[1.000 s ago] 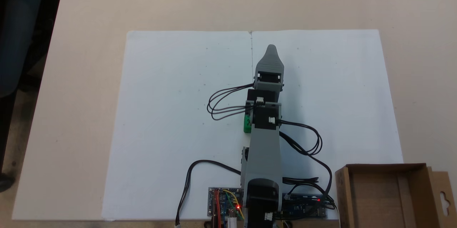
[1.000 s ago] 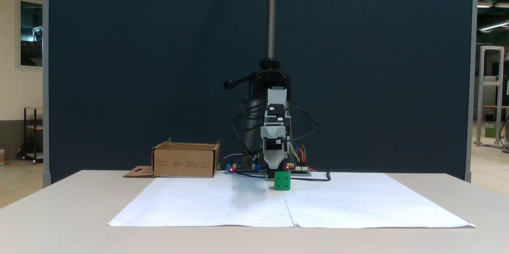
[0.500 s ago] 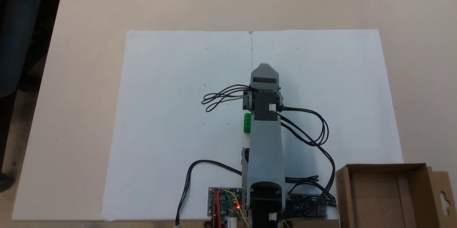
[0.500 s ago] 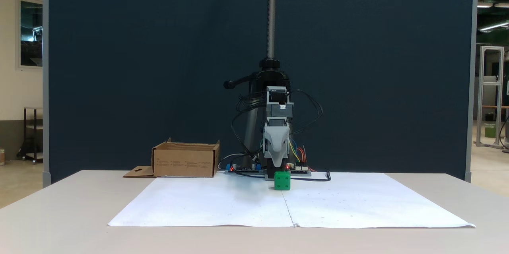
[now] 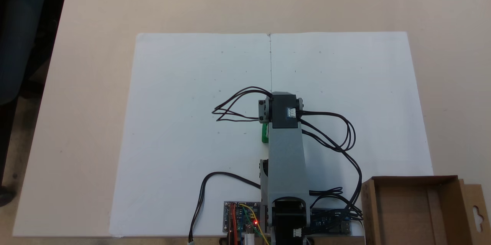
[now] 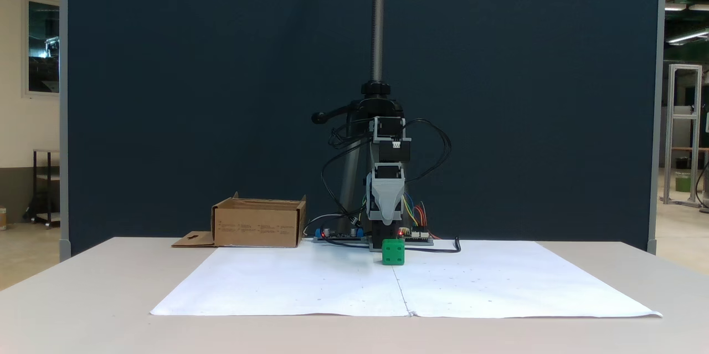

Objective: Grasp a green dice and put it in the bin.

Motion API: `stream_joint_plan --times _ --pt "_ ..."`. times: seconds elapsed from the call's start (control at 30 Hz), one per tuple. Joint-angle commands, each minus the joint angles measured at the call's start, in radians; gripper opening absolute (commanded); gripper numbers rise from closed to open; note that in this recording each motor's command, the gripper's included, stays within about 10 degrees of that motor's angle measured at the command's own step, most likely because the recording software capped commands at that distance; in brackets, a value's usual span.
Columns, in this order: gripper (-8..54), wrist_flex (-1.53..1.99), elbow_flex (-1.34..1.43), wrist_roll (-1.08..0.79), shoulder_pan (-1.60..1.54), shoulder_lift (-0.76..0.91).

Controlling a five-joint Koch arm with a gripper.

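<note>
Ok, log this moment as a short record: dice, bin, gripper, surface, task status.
dice: the green dice sits on the white paper, near the centre seam; from above, a green sliver shows beside the arm
bin: the cardboard box stands on the paper's corner by the arm's base; nothing visible in the part of it seen from above
gripper: the gripper points down above the dice, not touching; open or shut cannot be told
surface: beige table
task status: dice not yet grasped
</note>
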Motion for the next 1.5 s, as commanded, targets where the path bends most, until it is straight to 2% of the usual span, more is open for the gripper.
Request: stream_joint_plan --times 0.0,0.27,0.9,1.47 --pt "44.6 0.086 -0.066 0.072 -0.029 0.114" --pt "45.1 0.126 -0.075 0.149 -0.034 0.11" --pt "46.0 0.132 -0.008 0.104 -0.074 0.078" --pt "46.7 0.104 0.025 0.064 -0.106 -0.109"
